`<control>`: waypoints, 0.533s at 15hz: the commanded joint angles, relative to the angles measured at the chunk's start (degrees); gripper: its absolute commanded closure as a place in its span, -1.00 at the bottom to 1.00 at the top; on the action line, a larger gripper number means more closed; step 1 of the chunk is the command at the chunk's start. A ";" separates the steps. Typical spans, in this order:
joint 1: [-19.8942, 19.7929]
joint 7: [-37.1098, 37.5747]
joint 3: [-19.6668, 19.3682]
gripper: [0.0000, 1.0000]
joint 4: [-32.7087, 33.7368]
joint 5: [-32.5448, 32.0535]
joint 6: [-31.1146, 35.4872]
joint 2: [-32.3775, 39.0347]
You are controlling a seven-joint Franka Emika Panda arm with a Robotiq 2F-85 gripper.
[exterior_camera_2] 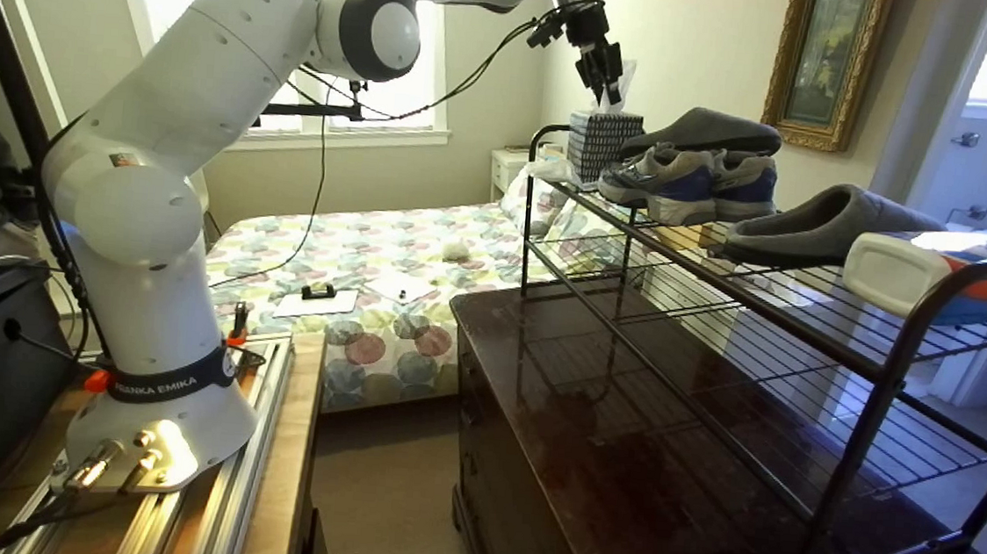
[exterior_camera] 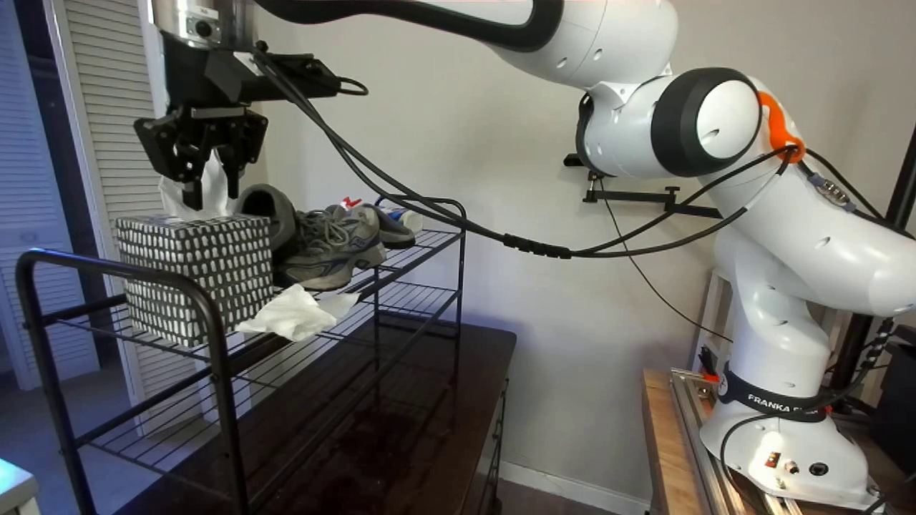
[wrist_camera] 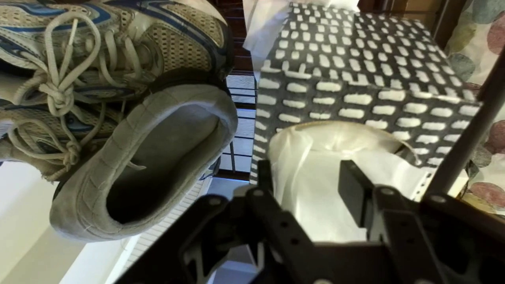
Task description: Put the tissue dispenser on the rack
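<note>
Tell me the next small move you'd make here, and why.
Probably raise the black gripper straight up, jaws apart: the cube-shaped black-and-white speckled tissue dispenser already sits on the top tier of the black metal wire rack, and white tissue pokes up between the parted jaws, so closing them might tug it.

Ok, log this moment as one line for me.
tissue dispenser: on rack, upper tier; gripper: open, above it; white tissue: up from top; grey slipper: beside dispenser; status: looks placed
</note>
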 commanded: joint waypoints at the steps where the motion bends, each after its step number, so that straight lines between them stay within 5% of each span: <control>1: 0.33 -0.93 0.29 -0.60 4.17 0.72 -2.69 1.57; 4: 0.79 -1.35 0.64 -0.98 4.97 0.53 -2.58 0.30; 8: 1.47 -0.86 0.09 -1.00 4.16 -0.70 -0.75 -1.07</control>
